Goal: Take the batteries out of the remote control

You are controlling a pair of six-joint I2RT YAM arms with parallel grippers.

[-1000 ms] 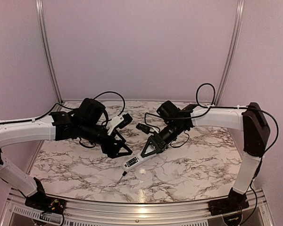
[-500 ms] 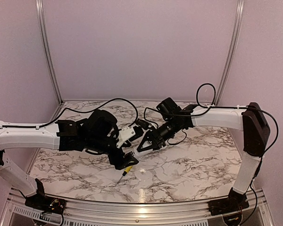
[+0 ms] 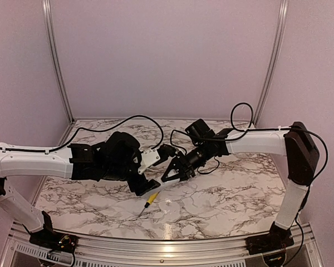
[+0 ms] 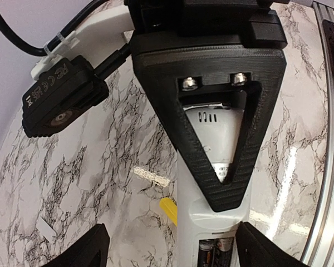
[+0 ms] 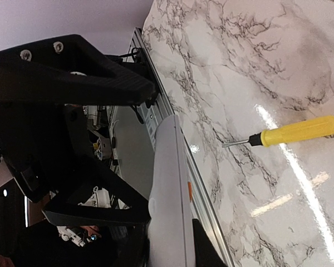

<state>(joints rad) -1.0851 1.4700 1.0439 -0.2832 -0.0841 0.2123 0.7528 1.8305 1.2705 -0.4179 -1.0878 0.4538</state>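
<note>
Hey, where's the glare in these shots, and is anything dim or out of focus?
Left wrist: pale glare streaks cross the marble table; the batteries sit dim at the bottom edge. Right wrist: long streaks run beside the screwdriver, and the remote control, close to the lens, looks soft. Top external: evenly lit.

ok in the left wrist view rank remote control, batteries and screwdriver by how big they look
1. remote control, clearly largest
2/3. batteries and screwdriver: only small parts show, batteries cut by the frame edge, screwdriver mostly behind the remote, so unranked
</note>
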